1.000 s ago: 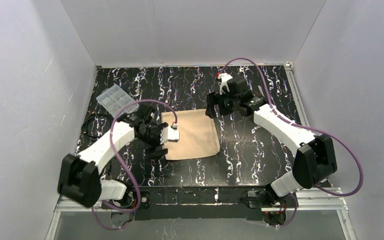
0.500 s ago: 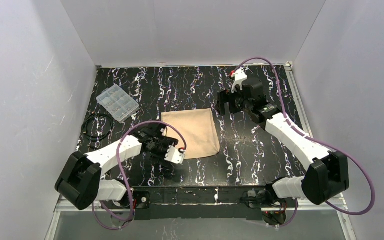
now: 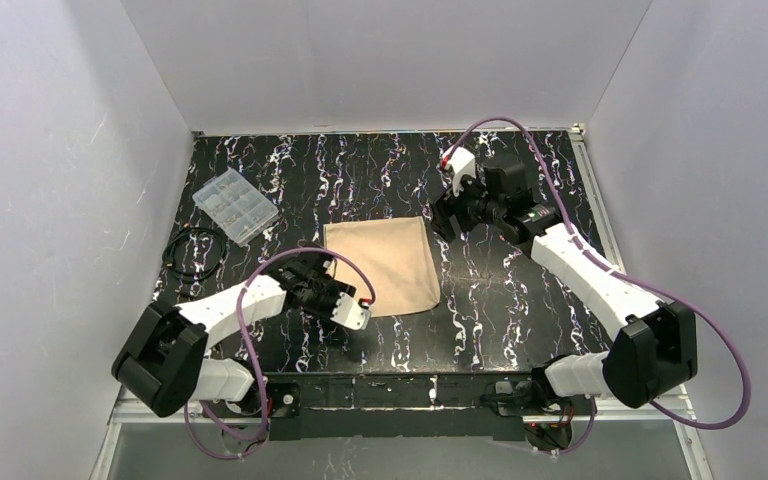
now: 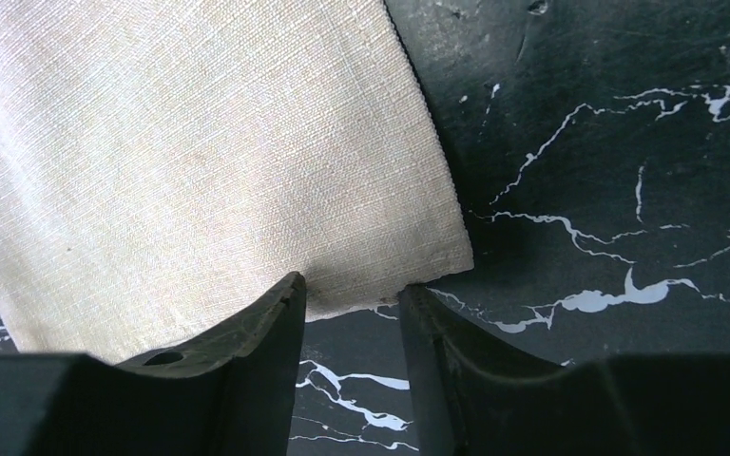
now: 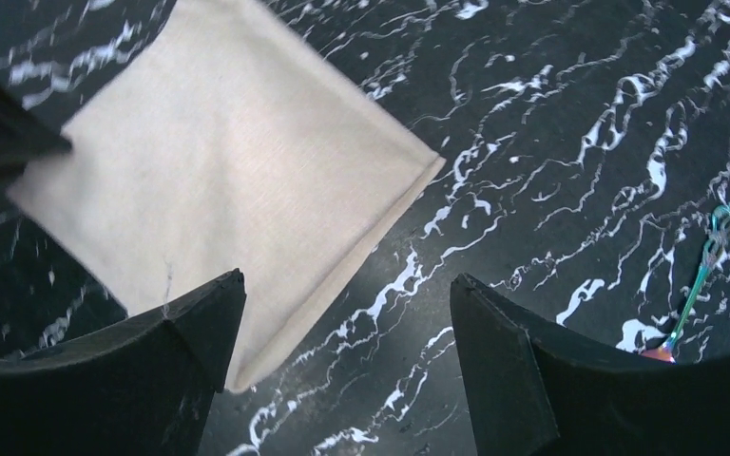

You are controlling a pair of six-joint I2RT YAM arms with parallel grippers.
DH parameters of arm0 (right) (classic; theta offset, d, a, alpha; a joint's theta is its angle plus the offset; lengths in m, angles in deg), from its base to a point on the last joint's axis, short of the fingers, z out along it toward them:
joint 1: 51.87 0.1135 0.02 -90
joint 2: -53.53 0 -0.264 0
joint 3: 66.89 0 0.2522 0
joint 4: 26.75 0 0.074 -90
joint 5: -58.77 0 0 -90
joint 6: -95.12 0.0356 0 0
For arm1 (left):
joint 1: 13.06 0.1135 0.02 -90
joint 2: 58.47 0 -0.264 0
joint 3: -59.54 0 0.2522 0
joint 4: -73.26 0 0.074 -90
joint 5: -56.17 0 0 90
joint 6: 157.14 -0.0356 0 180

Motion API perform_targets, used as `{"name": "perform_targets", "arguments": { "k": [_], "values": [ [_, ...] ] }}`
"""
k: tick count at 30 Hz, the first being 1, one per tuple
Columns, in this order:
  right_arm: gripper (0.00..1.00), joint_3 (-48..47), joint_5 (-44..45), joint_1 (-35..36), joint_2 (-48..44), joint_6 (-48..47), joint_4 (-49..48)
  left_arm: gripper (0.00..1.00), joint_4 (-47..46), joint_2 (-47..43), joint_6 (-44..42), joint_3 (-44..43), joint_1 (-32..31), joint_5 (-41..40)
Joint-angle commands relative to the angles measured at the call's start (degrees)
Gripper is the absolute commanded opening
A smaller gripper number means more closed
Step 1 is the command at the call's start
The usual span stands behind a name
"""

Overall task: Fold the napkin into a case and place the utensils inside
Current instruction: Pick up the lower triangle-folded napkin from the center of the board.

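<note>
Napkin [image 3: 385, 262] lies flat near the middle of the black marbled table [image 3: 360, 170], tan and smooth. The left gripper [image 4: 352, 296] is right down at its near-left corner. Its two dark fingers [image 4: 261, 328] sit at the cloth's near edge, one on each side of a short stretch of hem. There's a narrow gap between them, so they're parted, not clamped, and the cloth lies flat.

At the far-right corner, the right gripper [image 5: 342, 285] hovers above the table, jaws spread wide, nothing between them. The napkin's edge runs under one finger. Just past the other finger lies a slim utensil [image 5: 705, 268] with a greenish handle, its reddish end partly hidden; spoon or fork, can't tell.

Far left sits a clear plastic compartment box [image 3: 235, 205]. Nearer is a coil of black cable [image 3: 192, 255]. Both are well apart from the cloth.
</note>
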Motion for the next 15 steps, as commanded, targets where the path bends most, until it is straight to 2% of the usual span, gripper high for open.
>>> {"name": "perform_targets", "arguments": {
  "k": [1, 4, 7, 8, 15],
  "values": [
    [0.86, -3.6, -7.8, 2.4, -1.6, -16.7, 8.7, 0.37, -6.5, -2.2, 1.3, 4.5, -0.5, -1.1],
    [0.87, -3.4, -2.0, 9.3, -1.1, -27.2, 16.4, 0.26, -7.9, -1.6, 1.9, 5.4, -0.6, -1.5],
    [0.90, -0.8, 4.5, 15.9, -1.0, -32.3, 18.4, 0.02, -7.7, 0.1, 4.2, 3.9, -0.6, -1.7],
    [0.90, 0.4, 5.2, 17.2, -1.2, -33.0, 18.5, 0.00, -6.9, 0.5, 4.8, 3.1, -0.5, -1.7],
    [0.90, 7.6, 4.9, 23.3, -3.6, -34.4, 15.9, 0.00, -0.9, -0.4, 6.7, -0.5, 2.3, 4.2]
  ]
}}
